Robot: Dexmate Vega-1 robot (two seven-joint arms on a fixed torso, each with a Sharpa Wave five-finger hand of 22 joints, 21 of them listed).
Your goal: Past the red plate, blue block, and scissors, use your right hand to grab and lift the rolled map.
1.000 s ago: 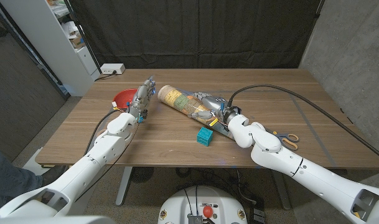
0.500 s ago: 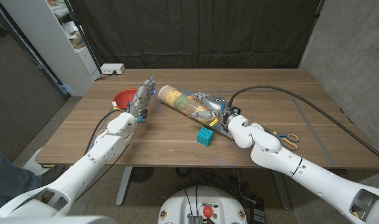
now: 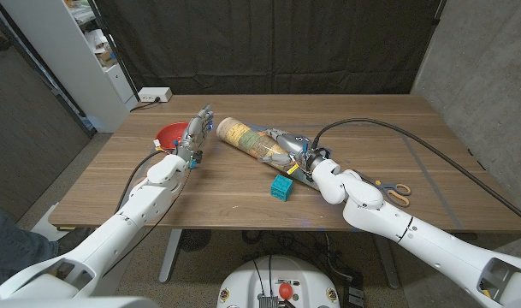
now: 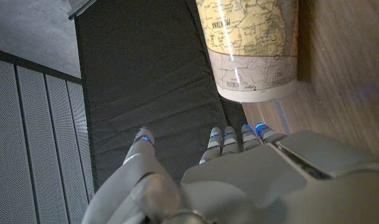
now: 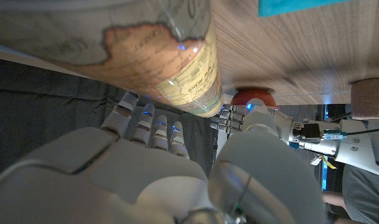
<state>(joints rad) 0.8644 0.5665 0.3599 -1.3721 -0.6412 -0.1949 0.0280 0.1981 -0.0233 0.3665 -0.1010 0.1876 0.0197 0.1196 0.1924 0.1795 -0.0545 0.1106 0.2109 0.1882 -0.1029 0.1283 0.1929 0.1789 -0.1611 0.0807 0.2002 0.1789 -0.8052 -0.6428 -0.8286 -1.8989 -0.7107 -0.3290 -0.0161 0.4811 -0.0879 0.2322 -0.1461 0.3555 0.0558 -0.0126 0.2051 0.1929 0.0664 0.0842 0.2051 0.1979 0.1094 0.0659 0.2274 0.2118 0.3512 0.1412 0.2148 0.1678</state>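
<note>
The rolled map [image 3: 258, 144] lies slanted on the wooden table [image 3: 226, 192], its open end toward the red plate [image 3: 168, 133]. My right hand [image 3: 286, 150] is on the map's near part, fingers open along its far side and thumb on the near side. In the right wrist view the map [image 5: 114, 37] runs across my fingers [image 5: 145, 127]. The blue block [image 3: 282, 187] sits just in front of that hand. The scissors [image 3: 393, 190] lie to the right of my right forearm. My left hand [image 3: 197, 130] stands upright beside the plate, fingers apart, holding nothing; the map's end [image 4: 254, 53] is ahead of it.
A black cable [image 3: 397, 128] arcs over the table's right half to my right wrist. A white power strip [image 3: 154, 94] lies at the back left edge. A shelf unit [image 3: 97, 51] stands off the table's left corner. A person's leg [image 3: 3, 244] shows at bottom left.
My right hand has stayed in place at the map and its fingers have closed slightly. The map still lies on the table. The left hand has not moved.
</note>
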